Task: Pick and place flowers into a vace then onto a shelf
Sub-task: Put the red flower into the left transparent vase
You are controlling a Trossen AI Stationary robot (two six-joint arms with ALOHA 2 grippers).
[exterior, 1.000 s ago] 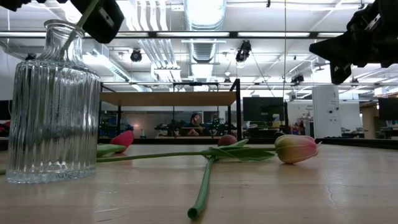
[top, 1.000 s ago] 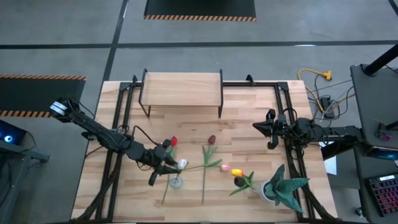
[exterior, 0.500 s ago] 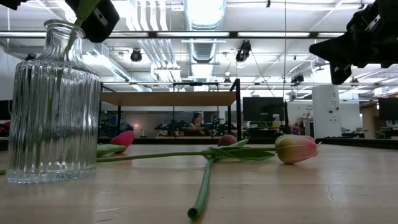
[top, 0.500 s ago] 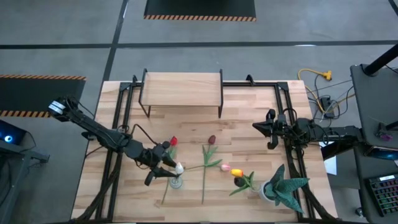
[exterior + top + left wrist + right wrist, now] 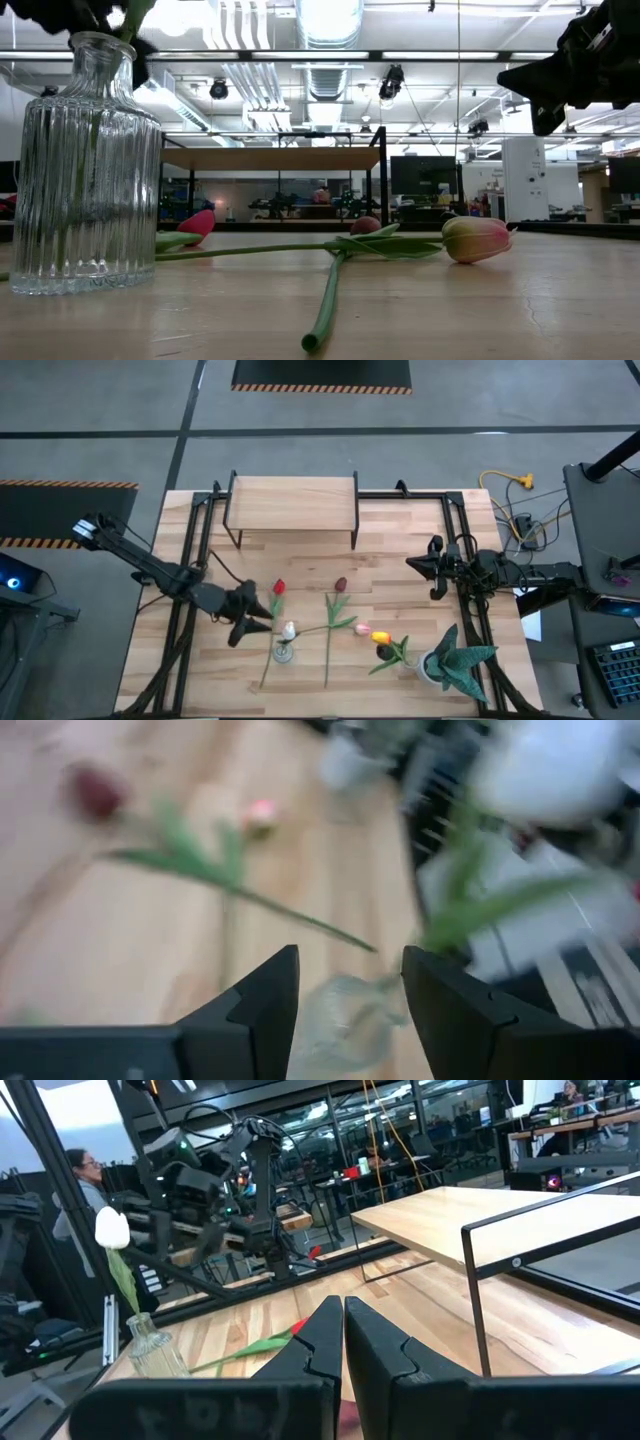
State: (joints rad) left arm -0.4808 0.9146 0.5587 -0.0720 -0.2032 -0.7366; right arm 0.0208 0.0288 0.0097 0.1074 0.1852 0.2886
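Since a second ago, your left end effector has pulled back from the glass vase toward the desk's left side, leaving the white tulip standing in it. You can see its fingers parted with nothing between them, the vase just ahead. The left wrist view is badly blurred, so little else reads there. Beyond the vase, the red tulip, maroon tulip and pink tulip lie flat on the desk; the shelf stands at the far edge. Your right end effector hovers at the right, fingers pressed together, empty. No writing is legible.
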